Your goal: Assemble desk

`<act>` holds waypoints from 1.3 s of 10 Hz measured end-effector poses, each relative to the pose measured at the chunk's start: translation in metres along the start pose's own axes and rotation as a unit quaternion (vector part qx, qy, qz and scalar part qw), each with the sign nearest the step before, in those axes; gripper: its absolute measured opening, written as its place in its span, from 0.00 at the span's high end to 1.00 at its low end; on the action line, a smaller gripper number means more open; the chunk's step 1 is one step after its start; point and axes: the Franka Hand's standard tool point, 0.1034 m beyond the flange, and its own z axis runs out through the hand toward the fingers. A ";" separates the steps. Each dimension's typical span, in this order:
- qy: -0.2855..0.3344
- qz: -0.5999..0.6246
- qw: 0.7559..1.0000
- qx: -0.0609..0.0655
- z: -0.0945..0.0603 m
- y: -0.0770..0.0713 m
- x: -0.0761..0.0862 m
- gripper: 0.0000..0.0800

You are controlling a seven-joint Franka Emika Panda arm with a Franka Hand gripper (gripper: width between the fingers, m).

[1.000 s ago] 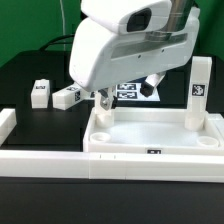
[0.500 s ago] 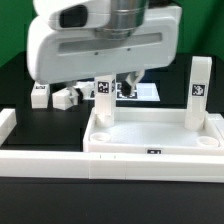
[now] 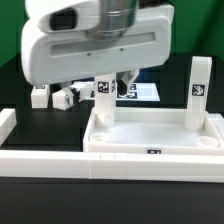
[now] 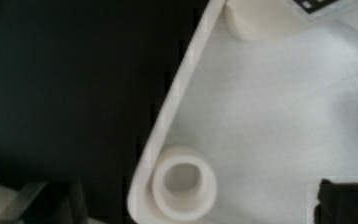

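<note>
Step in hand, as judged: leg fitting, part-way through.

Found tabletop (image 3: 150,135) lying rim-up on the black worktop (image 3: 60,200), just behind the front rail (image 3: 50,160). Counted 2 legs standing upright at its far corners: leg A (image 3: 103,98) toward the exterior view's left, leg B (image 3: 199,85) toward the exterior view's right. Could not tell whether either was fully seated.

Counted 2 more legs, leg C (image 3: 40,96) and leg D (image 3: 65,98), loose on the worktop near each other, apart from the tabletop on the exterior view's left.

Saw the tool (image 4: 179,197) over a tabletop corner, dark fingertips (image 4: 16,198) spread wide with nothing gripped. In the wrist view, noted an empty round socket (image 4: 185,183) directly below.

Next move, as judged: travel to leg C or D, close on it squarely, carry it to an empty socket, keep it upright for insertion.
</note>
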 end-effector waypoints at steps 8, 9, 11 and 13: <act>0.023 0.090 0.996 0.020 0.011 0.061 -0.039 0.19; 0.020 0.140 0.990 0.021 0.011 0.063 -0.040 0.19; 0.002 0.221 0.975 0.031 0.020 0.071 -0.060 0.19; -0.011 0.247 0.968 0.050 0.032 0.075 -0.079 0.19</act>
